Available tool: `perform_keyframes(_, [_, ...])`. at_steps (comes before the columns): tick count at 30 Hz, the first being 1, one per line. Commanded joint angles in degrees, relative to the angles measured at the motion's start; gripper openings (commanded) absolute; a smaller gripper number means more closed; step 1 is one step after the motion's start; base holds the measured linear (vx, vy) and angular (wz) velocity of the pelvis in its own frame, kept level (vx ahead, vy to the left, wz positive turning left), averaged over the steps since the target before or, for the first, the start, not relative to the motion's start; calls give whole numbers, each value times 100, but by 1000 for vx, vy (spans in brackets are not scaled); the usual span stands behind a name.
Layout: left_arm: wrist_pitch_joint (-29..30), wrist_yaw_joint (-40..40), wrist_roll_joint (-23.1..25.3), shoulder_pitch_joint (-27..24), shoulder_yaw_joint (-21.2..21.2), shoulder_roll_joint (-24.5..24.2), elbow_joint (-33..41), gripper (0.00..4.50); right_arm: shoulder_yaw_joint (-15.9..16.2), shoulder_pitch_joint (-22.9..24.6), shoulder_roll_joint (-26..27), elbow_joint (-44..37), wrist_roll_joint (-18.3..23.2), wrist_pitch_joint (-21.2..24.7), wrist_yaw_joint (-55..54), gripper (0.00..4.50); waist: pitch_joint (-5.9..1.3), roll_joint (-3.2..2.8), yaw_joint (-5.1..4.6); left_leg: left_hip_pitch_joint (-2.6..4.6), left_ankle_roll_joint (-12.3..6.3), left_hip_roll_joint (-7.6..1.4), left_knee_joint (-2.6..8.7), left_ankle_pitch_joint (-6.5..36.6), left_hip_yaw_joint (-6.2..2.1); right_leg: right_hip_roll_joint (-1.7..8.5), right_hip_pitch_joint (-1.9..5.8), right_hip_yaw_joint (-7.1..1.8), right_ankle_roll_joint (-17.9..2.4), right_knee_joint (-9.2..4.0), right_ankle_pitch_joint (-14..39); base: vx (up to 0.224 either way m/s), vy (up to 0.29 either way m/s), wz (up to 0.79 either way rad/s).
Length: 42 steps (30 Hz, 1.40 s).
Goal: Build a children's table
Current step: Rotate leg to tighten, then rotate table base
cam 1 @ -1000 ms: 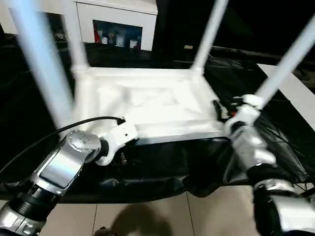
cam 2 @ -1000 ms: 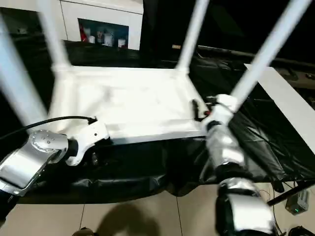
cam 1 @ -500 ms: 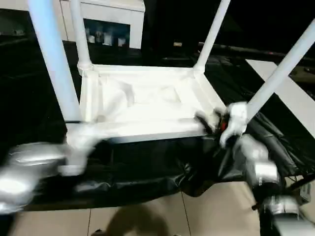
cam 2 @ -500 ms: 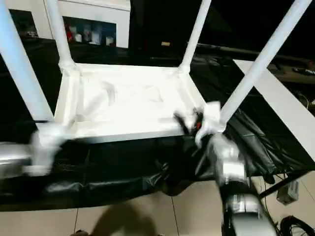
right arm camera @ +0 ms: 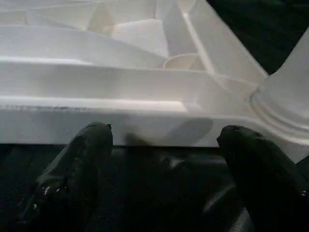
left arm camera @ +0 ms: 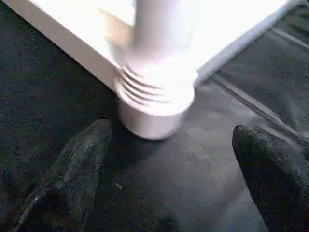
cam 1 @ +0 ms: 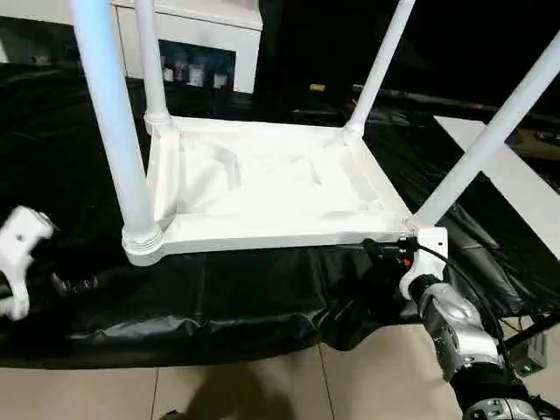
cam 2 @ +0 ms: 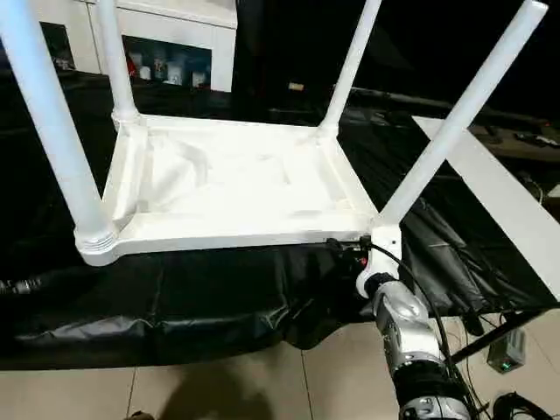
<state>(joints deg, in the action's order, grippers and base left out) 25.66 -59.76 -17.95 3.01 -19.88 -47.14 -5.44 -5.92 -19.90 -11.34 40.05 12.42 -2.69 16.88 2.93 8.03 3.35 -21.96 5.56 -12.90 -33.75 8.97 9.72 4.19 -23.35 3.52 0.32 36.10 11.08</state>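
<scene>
Black-sheeted work table [cam 1: 245, 297] w/ children's table [cam 1: 262, 188] upside-down on it.

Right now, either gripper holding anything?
Nothing held. Left gripper and right gripper are open beside the upturned white plastic children's table, jaws empty.

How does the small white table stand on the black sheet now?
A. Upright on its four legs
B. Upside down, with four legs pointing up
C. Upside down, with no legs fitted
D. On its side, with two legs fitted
B: the table lies top-down on the black sheet, with all four legs rising from its corners.
</scene>
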Motion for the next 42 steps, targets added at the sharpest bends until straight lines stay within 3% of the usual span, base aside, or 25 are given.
perform_keyframes(1, [-416,259,-24,251,-105,182,-205,443,-51,-57,-16,-2,-74,84,-61,385,-242,-201,-24,197,381,-30,468,2859,-28,280,39,-224,-566,-598,2678,0,0,0])
perform_keyframes(3, [-563,389,-120,428,-146,417,-222,443,13,-68,16,-5,-81,111,0,385,-250,-202,-9,205,401,-40,464,2829,-28,292,43,-226,-607,-594,2576,0,0,0])
perform_keyframes(5, [-645,516,-277,639,-179,782,-155,443,99,-88,50,15,-147,135,65,385,-259,-202,-24,166,418,-45,478,2787,-38,297,82,-221,-646,-561,2490,0,0,0])
perform_keyframes(6, [-642,587,-315,716,-156,936,-117,443,114,-113,64,53,-168,149,90,385,-267,-198,-11,188,424,-45,465,2771,-25,296,59,-225,-678,-562,2381,0,0,0])
perform_keyframes(8, [-570,639,-465,786,-66,1170,-11,443,157,-182,87,154,-190,193,139,385,-279,-196,-20,135,421,-38,475,2659,-36,306,112,-222,-663,-540,2342,0,0,0])
perform_keyframes(14, [-236,574,-953,843,342,1654,464,443,334,-391,133,462,-339,158,265,385,-291,-183,2,169,362,-50,446,2350,21,271,91,-237,-788,-496,1817,0,0,0])
perform_keyframes(19, [348,318,-1361,973,851,1907,947,443,420,-713,225,894,-413,93,431,385,-328,-177,7,127,384,-47,444,1944,33,262,166,-231,-882,-411,1275,0,0,0])
perform_keyframes(23, [1282,0,-1894,960,1449,1769,1581,443,478,-1015,283,1221,-492,-21,508,385,-326,-172,-12,126,404,-37,436,1844,49,248,180,-229,-882,-399,1216,0,0,0])
perform_keyframes(31, [1442,-120,-1843,1414,2099,2012,1788,443,571,-1224,449,1267,-517,-137,767,385,-330,-181,-58,114,461,-44,428,1826,38,263,202,-229,-798,-423,1441,0,0,0])
perform_keyframes(36, [1515,-59,-1797,1929,2719,2476,1726,443,687,-1339,660,1271,-496,-243,1227,385,-335,-177,-80,113,436,-48,418,1827,35,274,204,-231,-831,-435,1472,0,0,0])
perform_keyframes(42, [1397,-41,-1651,2217,3122,2883,1562,443,804,-1344,795,1195,-513,-240,1543,385,-354,-137,-110,59,389,-43,407,1577,31,284,260,-227,-825,-418,1318,0,0,0])
